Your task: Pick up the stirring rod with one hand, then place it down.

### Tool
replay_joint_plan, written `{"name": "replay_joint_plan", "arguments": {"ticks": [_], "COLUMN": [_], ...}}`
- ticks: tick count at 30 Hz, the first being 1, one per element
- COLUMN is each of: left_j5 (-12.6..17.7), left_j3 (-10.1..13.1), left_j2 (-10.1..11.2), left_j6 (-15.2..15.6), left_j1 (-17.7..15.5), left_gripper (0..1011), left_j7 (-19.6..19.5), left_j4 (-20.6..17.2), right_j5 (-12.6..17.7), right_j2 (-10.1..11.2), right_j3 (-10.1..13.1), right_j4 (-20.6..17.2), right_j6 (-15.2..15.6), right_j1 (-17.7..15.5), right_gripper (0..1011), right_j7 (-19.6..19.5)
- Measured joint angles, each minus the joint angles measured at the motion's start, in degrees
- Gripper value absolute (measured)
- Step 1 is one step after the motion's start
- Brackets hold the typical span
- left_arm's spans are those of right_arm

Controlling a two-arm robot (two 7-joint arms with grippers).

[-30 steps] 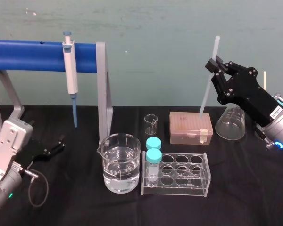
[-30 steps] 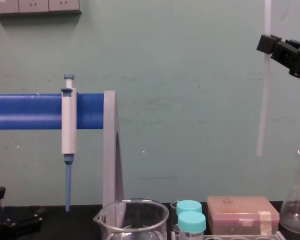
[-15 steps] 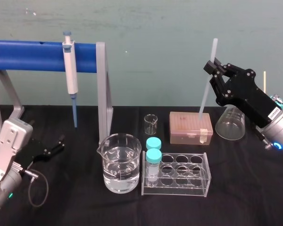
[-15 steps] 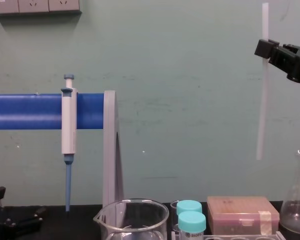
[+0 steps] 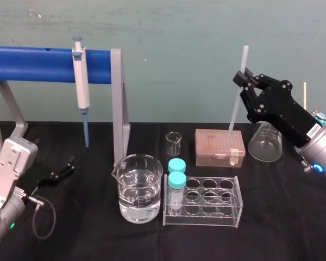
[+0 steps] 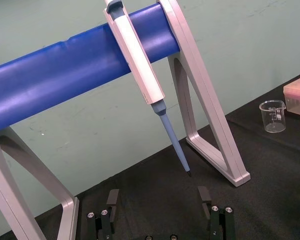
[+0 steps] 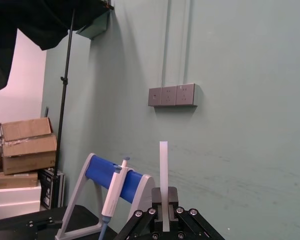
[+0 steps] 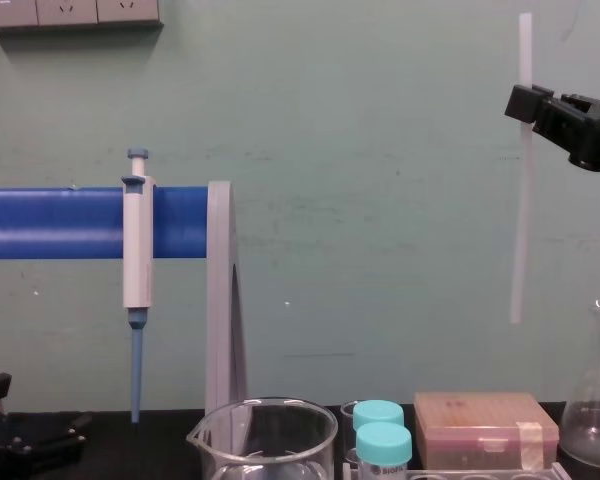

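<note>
Head view: pinching stirring rod (image 5: 234,109) in right gripper (image 5: 242,81) jaws, probably above box (image 5: 219,145). Parked low by desk (image 5: 288,217) with left gripper (image 5: 62,168) jaws spread

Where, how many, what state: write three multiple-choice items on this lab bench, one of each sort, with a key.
1. Where is the long, translucent white stirring rod?
A. Lying on the black cloth
B. Standing in the water beaker
C. Held up in the air by the black right gripper

2. How many teal-capped tubes stand in the clear plastic rack?
A. One
B. Two
C. Four

3. How do the fingers of the black left gripper stand?
A. Open, holding nothing
B. Shut on the pipette
C. Shut on the beaker

Key: 1 C, the chest view shows the rod's lower end hanging clear above the black table. 2 B, two teal caps sit at the rack's left end. 3 A, its wrist view shows a wide gap between the fingers.
</note>
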Motion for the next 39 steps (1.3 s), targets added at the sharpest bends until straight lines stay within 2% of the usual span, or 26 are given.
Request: {"name": "replay_joint_plan", "arguments": {"ticks": [39], "left_j5": [0.00], "left_j3": [0.00], "left_j2": [0.00], "left_j6": [0.00], "left_j1": [0.00], "left_gripper": [1000], "left_j7": [0.00], "left_j4": [0.00], "right_j5": [-0.16], "right_j2": [-0.03], "right_j3": [-0.12], "right_j4": [0.40], "right_j6": [-0.10], "right_j1": [0.21], "right_gripper": [64], "right_j7": [0.11]}}
